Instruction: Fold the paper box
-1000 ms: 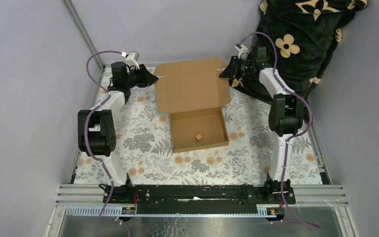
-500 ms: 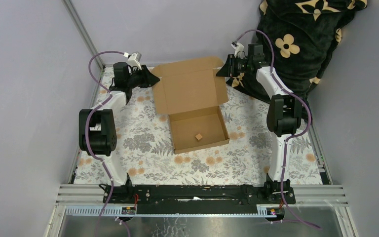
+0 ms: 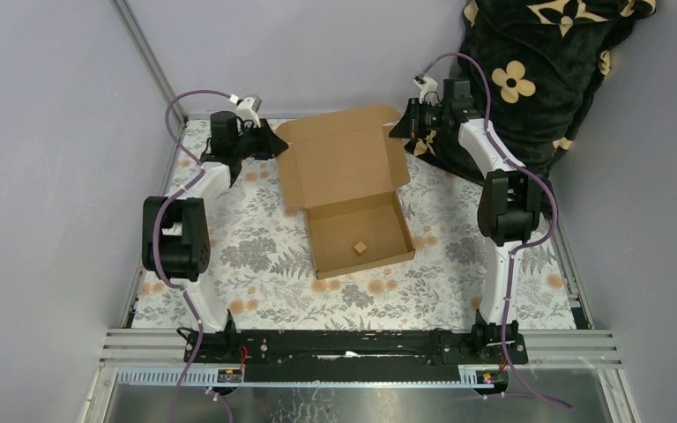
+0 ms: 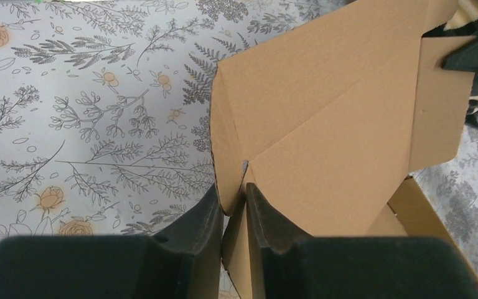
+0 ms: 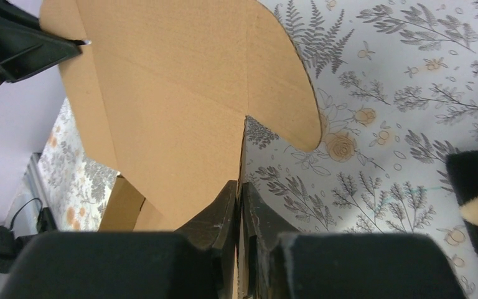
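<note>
1. Desk: grey and orange floral cloth over it.
2. Paper box: plain brown corrugated card, mid-desk, a little toward 12 o'clock from you. Its shallow tray is the nearest part, walls up. Contents: one small tan cube, lying toward the 6 o'clock wall.
3. Lid: joins the tray's 12 o'clock edge, side flaps out.
4. Your left tool: at the box's 10 o'clock, fingers pinching the lid's left flap.
5. Your right tool: at 2 o'clock, fingers pressed on the lid's right flap.
6. Blanket: black with cream flower motifs, heaped at 1 o'clock, far corner.
</note>
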### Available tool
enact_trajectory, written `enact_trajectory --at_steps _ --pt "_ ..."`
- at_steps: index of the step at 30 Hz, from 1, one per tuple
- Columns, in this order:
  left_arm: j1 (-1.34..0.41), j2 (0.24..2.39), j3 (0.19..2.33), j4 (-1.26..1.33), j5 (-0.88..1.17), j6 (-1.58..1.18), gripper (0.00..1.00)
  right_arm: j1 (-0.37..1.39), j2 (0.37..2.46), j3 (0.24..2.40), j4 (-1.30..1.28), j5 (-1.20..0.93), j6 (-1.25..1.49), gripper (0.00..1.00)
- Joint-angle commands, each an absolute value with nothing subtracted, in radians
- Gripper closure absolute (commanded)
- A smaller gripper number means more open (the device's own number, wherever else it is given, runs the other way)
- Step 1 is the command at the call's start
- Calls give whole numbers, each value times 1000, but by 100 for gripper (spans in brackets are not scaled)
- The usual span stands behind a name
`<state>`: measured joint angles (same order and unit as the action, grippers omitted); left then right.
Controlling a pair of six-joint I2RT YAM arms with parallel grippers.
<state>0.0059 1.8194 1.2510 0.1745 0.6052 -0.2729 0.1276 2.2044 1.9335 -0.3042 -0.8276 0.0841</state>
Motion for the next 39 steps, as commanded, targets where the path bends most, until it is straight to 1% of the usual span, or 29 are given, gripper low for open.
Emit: enact_trajectory --at_steps 1,4,9,13,15,21,25,31,39 --pt "-39 1755 1296 92 535 -202 76 156 2076 1921 -301 -766 56 88" --pt "-67 1734 1302 60 488 -185 77 171 2043 1894 -309 -712 41 91" --pt "-116 1695 1311 13 399 -178 77 209 1979 1831 -322 -606 15 93" --pt "-173 1669 1326 -41 290 -178 77 239 1928 1775 -323 -520 9 95" --pt "-201 1656 1330 -56 249 -131 78 255 1903 1744 -321 -463 7 96" --pt "-270 1618 1324 -71 155 -123 79 299 1794 1584 -243 -283 34 97" --pt "-323 1588 1302 -50 98 -121 79 317 1718 1457 -159 -172 62 98" --pt "-377 1537 1250 -5 17 -131 81 350 1622 1350 -81 -63 80 99" --pt "-413 1435 1101 184 -114 -149 83 391 1496 1228 8 52 95 99"
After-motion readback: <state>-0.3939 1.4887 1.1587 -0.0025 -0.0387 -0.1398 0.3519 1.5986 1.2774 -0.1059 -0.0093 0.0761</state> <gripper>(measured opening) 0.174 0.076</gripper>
